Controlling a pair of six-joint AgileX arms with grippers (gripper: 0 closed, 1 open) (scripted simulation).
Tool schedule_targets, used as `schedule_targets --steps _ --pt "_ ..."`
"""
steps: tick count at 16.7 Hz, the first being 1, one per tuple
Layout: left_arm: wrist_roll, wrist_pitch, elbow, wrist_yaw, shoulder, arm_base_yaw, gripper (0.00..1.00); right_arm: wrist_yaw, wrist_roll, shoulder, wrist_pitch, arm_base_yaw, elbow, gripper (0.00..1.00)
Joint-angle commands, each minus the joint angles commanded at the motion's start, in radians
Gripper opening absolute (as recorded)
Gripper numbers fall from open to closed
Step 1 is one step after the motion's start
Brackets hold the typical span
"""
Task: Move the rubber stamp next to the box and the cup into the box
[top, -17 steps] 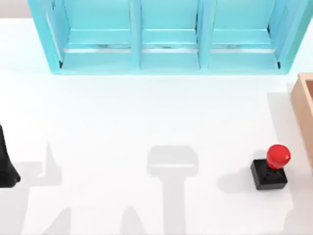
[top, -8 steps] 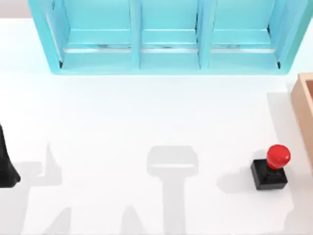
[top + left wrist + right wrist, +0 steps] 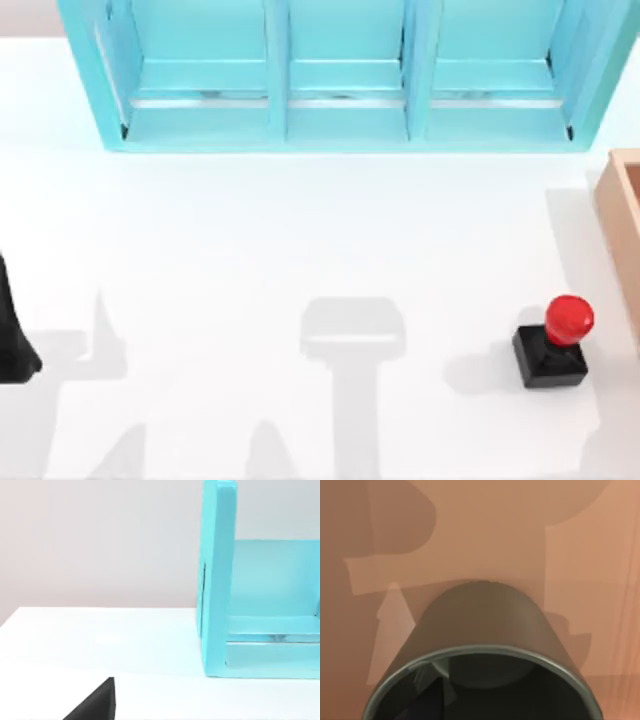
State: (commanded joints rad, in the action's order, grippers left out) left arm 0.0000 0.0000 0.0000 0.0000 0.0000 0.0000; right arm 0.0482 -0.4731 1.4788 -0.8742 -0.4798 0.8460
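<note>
- On the table's right side, top view: rubber stamp (image 3: 551, 345) upright just beside box (image 3: 622, 225); left arm (image 3: 12, 340) parked at left edge
- Left wrist: turquoise shelf (image 3: 220, 580) on table (image 3: 100, 645); left grip state can't tell
- Right wrist: cup (image 3: 482, 630) over box floor (image 3: 495, 530); right grip state can't tell

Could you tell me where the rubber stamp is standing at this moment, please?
In the top view the rubber stamp stands upright on the table's right side, toward the near edge, just left of the box and apart from its wall.

We count: one rubber stamp (image 3: 553, 345); one cup (image 3: 482, 645); one box (image 3: 622, 215); one turquoise shelf unit (image 3: 345, 75), three compartments; one table (image 3: 250, 250).
</note>
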Motion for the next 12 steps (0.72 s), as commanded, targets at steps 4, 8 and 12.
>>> schedule_targets --steps 4,8,12 --pt "0.0 0.0 0.0 0.0 0.0 0.0 1.0 -0.015 -0.012 -0.002 0.0 -0.013 0.033 1.0" --pt "0.0 0.0 0.0 0.0 0.0 0.0 1.0 -0.061 -0.028 -0.021 -0.015 -0.035 0.189 1.0" --pt "0.0 0.0 0.0 0.0 0.0 0.0 1.0 -0.077 -0.02 -0.044 -0.153 -0.01 0.331 1.0"
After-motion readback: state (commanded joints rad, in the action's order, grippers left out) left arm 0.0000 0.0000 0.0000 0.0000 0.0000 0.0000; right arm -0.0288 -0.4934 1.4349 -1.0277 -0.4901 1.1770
